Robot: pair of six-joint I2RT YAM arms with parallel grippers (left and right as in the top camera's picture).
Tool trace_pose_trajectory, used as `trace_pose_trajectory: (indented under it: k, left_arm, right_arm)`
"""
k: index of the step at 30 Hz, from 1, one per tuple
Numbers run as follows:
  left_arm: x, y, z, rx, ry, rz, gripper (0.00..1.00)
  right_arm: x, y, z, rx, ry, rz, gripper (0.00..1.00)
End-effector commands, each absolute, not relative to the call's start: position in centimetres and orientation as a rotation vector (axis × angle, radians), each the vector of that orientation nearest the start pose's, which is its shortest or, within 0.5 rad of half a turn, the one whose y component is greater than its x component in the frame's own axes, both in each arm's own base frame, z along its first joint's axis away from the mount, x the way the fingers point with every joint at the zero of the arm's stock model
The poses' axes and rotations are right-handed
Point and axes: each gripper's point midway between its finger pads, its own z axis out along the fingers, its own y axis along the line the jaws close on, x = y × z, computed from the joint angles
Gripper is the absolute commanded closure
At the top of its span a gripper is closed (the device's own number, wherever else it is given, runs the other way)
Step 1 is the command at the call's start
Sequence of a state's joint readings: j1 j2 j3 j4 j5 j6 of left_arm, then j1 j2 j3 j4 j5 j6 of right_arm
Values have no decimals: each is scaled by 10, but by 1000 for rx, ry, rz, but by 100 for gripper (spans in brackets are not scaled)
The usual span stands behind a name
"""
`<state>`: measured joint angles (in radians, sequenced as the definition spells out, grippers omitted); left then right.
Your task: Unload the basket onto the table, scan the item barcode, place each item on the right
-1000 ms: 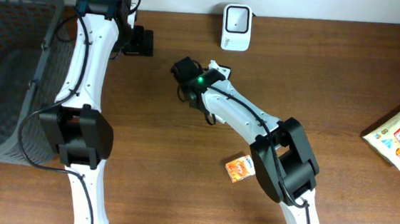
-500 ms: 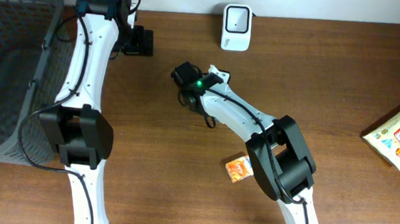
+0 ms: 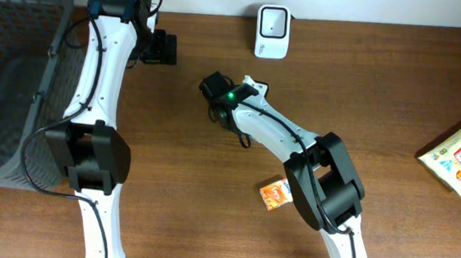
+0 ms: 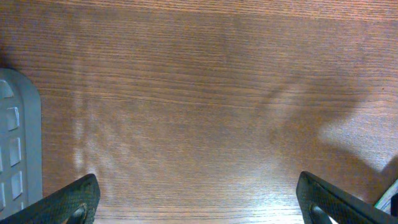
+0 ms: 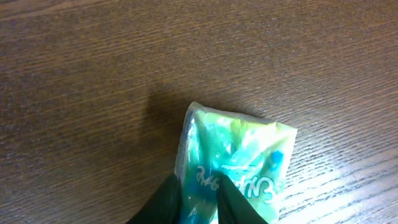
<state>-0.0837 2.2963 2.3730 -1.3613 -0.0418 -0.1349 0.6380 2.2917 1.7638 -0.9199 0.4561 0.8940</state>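
Here, closest to the right wrist camera, the right gripper point(image 5: 198, 199) has its 2 dark fingertips point(image 5: 163, 202) drawn nearly together and closing on the near edge of a small green and blue sachet point(image 5: 239, 152), which slopes away from the fingers over the brown wooden table point(image 5: 93, 74). The sachet looks like thin, glossy film with a crimped seal at its far end, so it is probably very light, soft and floppy, and somewhat slippery. It will likely sag or fold wherever it is unsupported, and no barcode shows on the face in view. A pinch on a sealed edge or corner seems the safest hold, since it leaves the printed faces uncovered and avoids crushing the contents. From overhead, the sachet sits at mid-table under the right arm's wrist, near but apart from the white barcode scanner point(image 3: 272, 32) standing at the table's far edge. An orange packet point(image 3: 275, 194) lies near the right arm's base, and more snack bags point(image 3: 459, 155) sit at the right edge. Farther left, the left gripper point(image 4: 199, 202) is spread fully wide with nothing between its fingers, beside a grey mesh basket point(image 3: 9, 13).
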Motion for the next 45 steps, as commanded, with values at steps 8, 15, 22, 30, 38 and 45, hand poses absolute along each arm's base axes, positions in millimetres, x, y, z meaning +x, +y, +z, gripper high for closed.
trace_pose_trajectory:
  k: [8,15,22,30,38,45]
  left_arm:
    - [503,-37,157,-85,2844,11,1]
    - [503,-36,157,-86,2844,12,1]
    - [503,-36,157,-86,2845,12,1]
    - [502,-36,157,-86,2847,13,1]
    - [502,-36,157,-85,2847,12,1]
    - [502,-36,157,-85,2847,12,1]
  right_arm:
    - [405,202,-15,400,2741,-413,96]
    - [429,234,53,199,2757,-247,96]
    - [466,254,105,-31,2764,85,96]
    - [518,210,141,-10,2694,390,96]
    - [502,240,109,-298,2728,292,62]
    - [480,271,58,-635,2711,-80,48]
